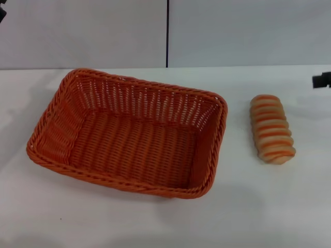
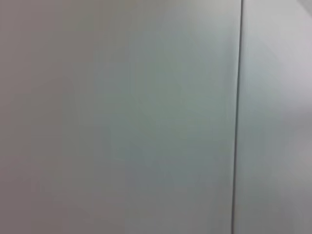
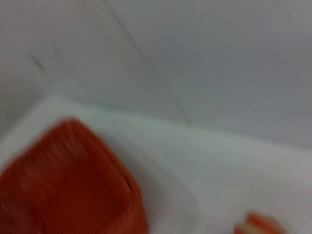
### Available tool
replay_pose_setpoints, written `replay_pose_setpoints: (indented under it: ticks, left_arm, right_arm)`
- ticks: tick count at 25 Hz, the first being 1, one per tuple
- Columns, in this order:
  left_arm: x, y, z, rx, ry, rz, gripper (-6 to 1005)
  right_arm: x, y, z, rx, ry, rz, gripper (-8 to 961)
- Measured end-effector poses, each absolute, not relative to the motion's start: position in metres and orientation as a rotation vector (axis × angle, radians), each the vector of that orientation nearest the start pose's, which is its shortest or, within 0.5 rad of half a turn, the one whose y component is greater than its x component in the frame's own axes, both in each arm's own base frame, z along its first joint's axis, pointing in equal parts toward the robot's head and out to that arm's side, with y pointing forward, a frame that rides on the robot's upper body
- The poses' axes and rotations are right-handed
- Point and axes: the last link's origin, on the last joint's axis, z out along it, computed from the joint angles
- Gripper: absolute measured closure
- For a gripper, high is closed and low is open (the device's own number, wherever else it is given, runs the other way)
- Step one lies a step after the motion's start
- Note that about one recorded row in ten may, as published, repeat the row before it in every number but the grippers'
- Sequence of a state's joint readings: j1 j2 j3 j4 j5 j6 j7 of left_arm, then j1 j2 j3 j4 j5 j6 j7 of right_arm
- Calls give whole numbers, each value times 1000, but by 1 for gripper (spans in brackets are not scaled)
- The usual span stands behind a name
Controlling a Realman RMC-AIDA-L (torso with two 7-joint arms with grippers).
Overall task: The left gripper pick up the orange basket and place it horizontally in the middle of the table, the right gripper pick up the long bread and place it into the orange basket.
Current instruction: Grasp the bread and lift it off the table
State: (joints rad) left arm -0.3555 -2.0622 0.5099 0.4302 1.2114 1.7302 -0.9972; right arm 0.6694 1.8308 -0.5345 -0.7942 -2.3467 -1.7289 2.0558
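Note:
The orange basket [image 1: 129,132] rests empty on the white table [image 1: 155,222], left of centre in the head view, with its long side running roughly across, slightly skewed. The long bread [image 1: 271,128] lies on the table to the right of the basket, apart from it. A black bit of the right gripper [image 1: 321,80] pokes in at the right edge, behind and right of the bread. A dark sliver of the left gripper [image 1: 2,11] shows at the top left corner. The right wrist view shows the basket [image 3: 68,180] and an end of the bread [image 3: 258,225], both blurred.
A pale wall [image 1: 83,31] with a dark vertical seam [image 1: 167,33] stands behind the table. The left wrist view shows only that wall [image 2: 122,117] and seam [image 2: 237,117]. White tabletop stretches in front of the basket and bread.

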Motion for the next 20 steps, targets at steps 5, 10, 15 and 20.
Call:
replay_pose_setpoints:
  ticks: [5,10,15,20]
  left_arm:
    - [-292,292,81,-1802,-366,-1406,341]
    - [-294,287,77,-1804,-397,-1425,342]
    - [-296,283,73,-1799,-414,-1440,343]
    - [-297,279,71,-1805,-427,-1448,342]
  right_arm:
    - [261,386,112,-2612,1242,4,316]
    - [257,394,84,-2606,1206,-253,316]
    - [251,399,62,-2605,1158,-334,316]
    - [244,402,50,-2615,1115,-326,315]
